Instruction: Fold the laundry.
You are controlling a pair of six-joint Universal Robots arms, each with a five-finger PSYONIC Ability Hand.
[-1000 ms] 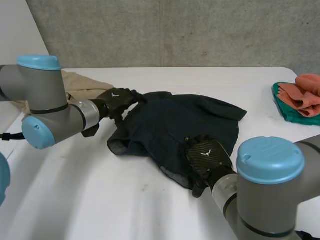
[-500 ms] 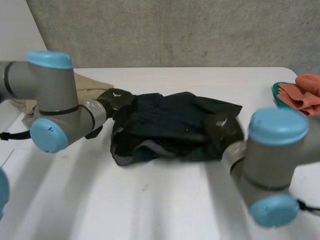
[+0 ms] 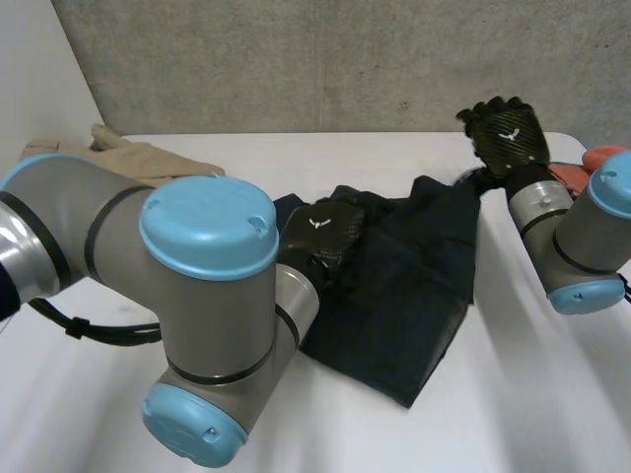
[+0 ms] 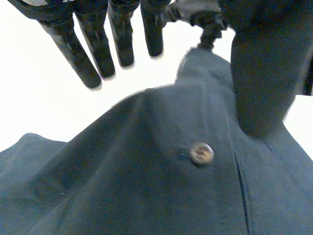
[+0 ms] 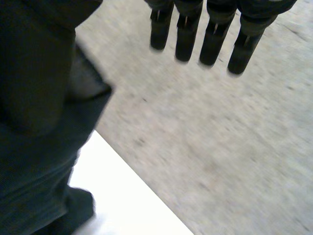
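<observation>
The dark navy buttoned cloth garment (image 3: 414, 296) is lying on the white desk (image 3: 552, 394), a grey concrete wall (image 3: 296, 59) behind it. The left hand (image 3: 325, 232) is hovering spread over its left edge; the right hand (image 3: 508, 133), fingers straight, is hovering at its far right corner.
</observation>
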